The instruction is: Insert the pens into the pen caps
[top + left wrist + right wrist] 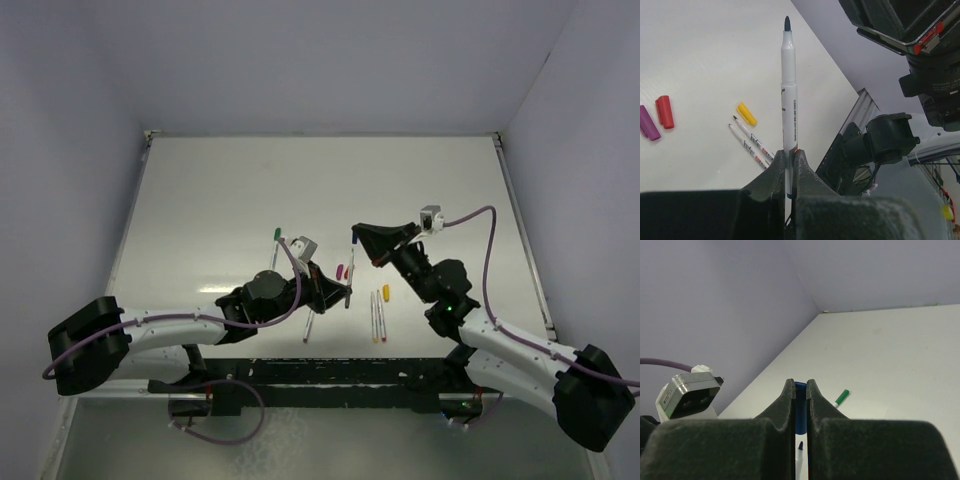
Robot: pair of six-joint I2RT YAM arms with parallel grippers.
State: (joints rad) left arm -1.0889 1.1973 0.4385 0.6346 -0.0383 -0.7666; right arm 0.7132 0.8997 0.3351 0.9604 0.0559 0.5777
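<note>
White table (300, 180), lilac walls. Left gripper (790, 159) is clamped narrow on a pen (789, 90), tip held clear so a cap can meet it. Right gripper (800, 389) pinches the blue cap (800, 407) just off that tip, roughly in line. Cap not yet seated, I judge.

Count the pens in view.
5 pens: one upright in the left pincer; one green-ended, farther back; one beside that arm; two side by side near the yellow cap. More may be hidden.

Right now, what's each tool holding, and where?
Left tool: thin white blue-tipped pen, near its rear end. Right tool: stubby blue plastic cap, by its sides.
</note>
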